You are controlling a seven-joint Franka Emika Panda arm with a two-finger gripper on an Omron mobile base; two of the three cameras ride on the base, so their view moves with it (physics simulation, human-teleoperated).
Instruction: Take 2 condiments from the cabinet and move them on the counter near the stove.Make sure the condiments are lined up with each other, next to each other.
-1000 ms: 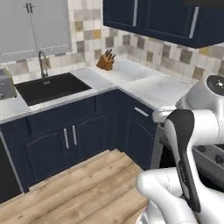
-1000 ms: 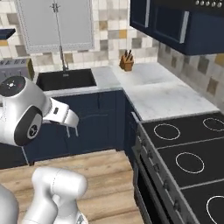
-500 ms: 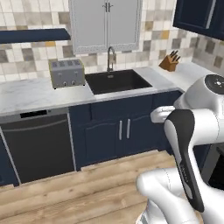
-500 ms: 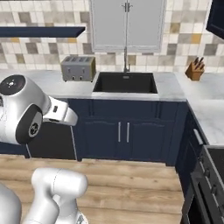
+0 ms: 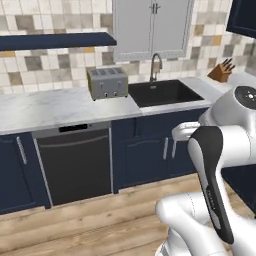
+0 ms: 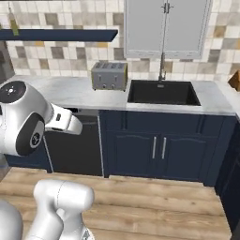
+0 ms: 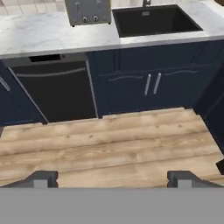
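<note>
My fingers [image 7: 112, 178] hang spread wide over the wood floor [image 7: 109, 144], holding nothing — no bottle fetched yet. Beyond lies the counter [image 5: 55, 107] with its toaster [image 5: 107, 83]; farther up, the cabinet shelf [image 6: 58, 34] carries the oil bottle [image 6: 12, 23] — both condiments remain to move.

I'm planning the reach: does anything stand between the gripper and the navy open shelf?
Nothing visible does. The gripper, jaws open, faces the wooden floor; the toaster sits on the counter below the shelf's right end.
</note>
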